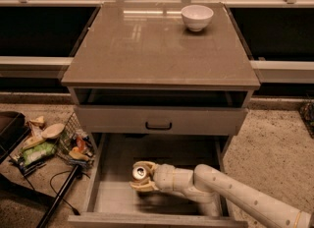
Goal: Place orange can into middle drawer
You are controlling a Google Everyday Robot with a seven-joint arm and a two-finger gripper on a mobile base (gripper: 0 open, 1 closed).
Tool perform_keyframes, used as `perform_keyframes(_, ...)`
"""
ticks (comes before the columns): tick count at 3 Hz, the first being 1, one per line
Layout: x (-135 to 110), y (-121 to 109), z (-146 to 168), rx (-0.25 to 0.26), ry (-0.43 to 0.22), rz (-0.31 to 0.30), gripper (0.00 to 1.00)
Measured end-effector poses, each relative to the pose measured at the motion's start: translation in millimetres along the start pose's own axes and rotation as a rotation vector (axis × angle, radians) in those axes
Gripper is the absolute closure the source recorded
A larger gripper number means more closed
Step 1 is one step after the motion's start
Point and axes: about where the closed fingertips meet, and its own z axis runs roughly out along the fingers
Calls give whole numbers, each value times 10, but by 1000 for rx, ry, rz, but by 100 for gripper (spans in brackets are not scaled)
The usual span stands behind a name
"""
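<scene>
The orange can (140, 173) is upright between my gripper's opening fingers, its silver top facing up. The gripper's pale fingers (142, 186) are opening around the can from the right, low inside the open middle drawer (115, 197), over the drawer's left-centre floor. I cannot tell whether the can's base touches the floor. My white arm (235, 197) reaches in from the lower right across the drawer's front right corner.
A white bowl (197, 17) stands on the cabinet top at the back right. A shut grey drawer front with a black handle (158, 125) sits just above the open drawer. A wire basket of snacks (73, 146) and a black pole lie on the floor at left.
</scene>
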Motion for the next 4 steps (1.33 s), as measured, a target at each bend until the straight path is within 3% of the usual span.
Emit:
perform_keyframes(2,-12,18,31,-6,-3,0,11)
perform_keyframes(3,-17,26,44,-9,-4,0,0)
perform_keyframes(4,-17,26,44,-9,-4,0,0)
